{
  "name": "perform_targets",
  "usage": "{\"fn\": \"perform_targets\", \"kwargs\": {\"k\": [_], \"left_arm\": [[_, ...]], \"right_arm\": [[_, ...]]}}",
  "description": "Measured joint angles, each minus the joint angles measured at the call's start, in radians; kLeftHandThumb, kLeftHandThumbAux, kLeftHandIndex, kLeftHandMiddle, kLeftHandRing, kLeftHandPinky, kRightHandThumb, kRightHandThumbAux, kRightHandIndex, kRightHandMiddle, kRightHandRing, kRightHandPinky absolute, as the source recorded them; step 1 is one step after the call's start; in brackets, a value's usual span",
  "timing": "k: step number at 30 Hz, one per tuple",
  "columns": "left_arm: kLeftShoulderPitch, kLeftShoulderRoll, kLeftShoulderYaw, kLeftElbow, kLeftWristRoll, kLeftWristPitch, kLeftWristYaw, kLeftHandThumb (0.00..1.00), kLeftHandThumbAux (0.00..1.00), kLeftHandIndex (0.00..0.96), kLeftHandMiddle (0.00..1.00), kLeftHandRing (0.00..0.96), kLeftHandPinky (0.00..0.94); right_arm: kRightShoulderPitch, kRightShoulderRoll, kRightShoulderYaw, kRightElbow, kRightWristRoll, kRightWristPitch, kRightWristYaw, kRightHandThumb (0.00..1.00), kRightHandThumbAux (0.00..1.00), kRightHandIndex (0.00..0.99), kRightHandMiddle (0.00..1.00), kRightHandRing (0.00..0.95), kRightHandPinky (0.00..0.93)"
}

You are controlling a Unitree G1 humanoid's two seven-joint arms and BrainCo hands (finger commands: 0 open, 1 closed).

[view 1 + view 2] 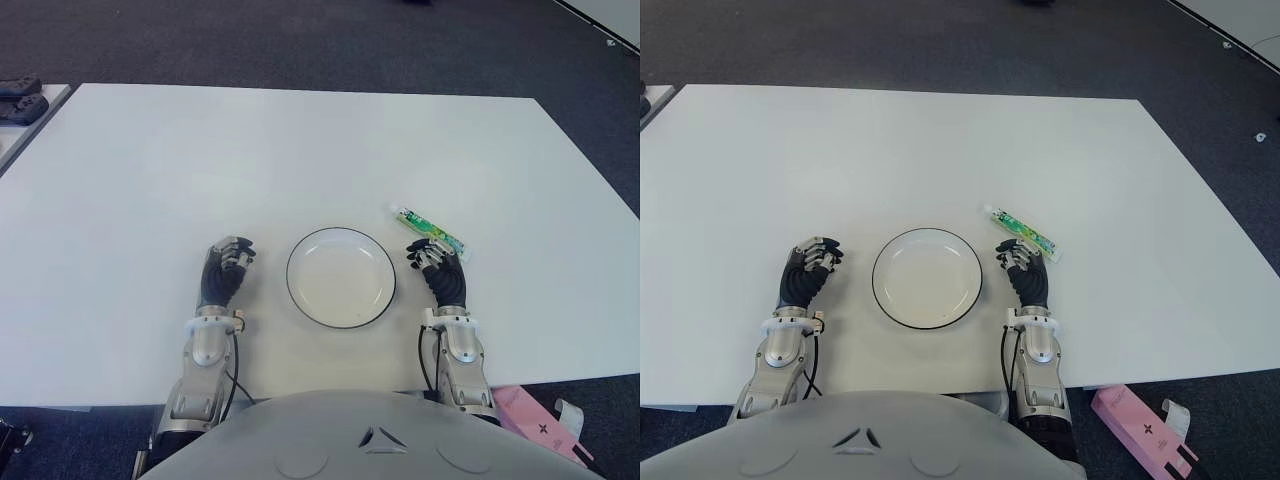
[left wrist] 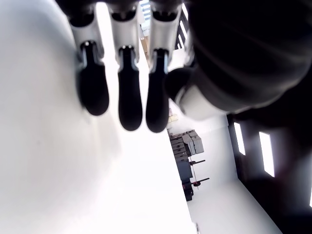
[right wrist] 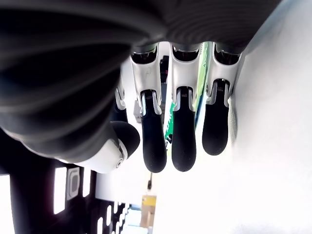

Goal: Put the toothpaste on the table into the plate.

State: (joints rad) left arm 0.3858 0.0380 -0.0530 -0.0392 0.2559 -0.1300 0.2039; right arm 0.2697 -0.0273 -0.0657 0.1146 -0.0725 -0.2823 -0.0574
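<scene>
A green and white toothpaste tube (image 1: pixel 430 229) lies flat on the white table (image 1: pixel 300 150), slanted, just right of the plate. The white plate (image 1: pixel 340 278) with a dark rim sits empty between my two hands. My right hand (image 1: pixel 440 270) shows right of the plate, its loosely bent fingertips just short of the tube's near end and holding nothing. In the right wrist view the tube (image 3: pixel 201 73) shows as a green strip behind the fingers (image 3: pixel 183 141). My left hand (image 1: pixel 227 268) shows left of the plate, fingers (image 2: pixel 130 97) relaxed and empty.
Black devices (image 1: pixel 20 100) lie on a neighbouring surface at the far left. A pink box (image 1: pixel 540 420) lies on the dark carpet past the table's near edge, right of my right arm. The table's near edge runs close to my body.
</scene>
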Motion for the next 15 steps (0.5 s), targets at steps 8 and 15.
{"fn": "perform_targets", "kwargs": {"k": [8, 15], "left_arm": [[0.001, -0.001, 0.000, 0.000, 0.000, 0.000, 0.000, 0.699, 0.723, 0.427, 0.516, 0.531, 0.541], [0.004, -0.001, -0.002, 0.000, 0.000, -0.005, 0.000, 0.699, 0.724, 0.427, 0.510, 0.527, 0.540]], "right_arm": [[0.000, -0.001, 0.000, 0.000, 0.002, 0.000, 0.003, 0.706, 0.724, 0.426, 0.490, 0.491, 0.499], [0.001, -0.004, -0.001, 0.000, 0.004, -0.005, 0.010, 0.706, 0.724, 0.427, 0.492, 0.491, 0.500]]}}
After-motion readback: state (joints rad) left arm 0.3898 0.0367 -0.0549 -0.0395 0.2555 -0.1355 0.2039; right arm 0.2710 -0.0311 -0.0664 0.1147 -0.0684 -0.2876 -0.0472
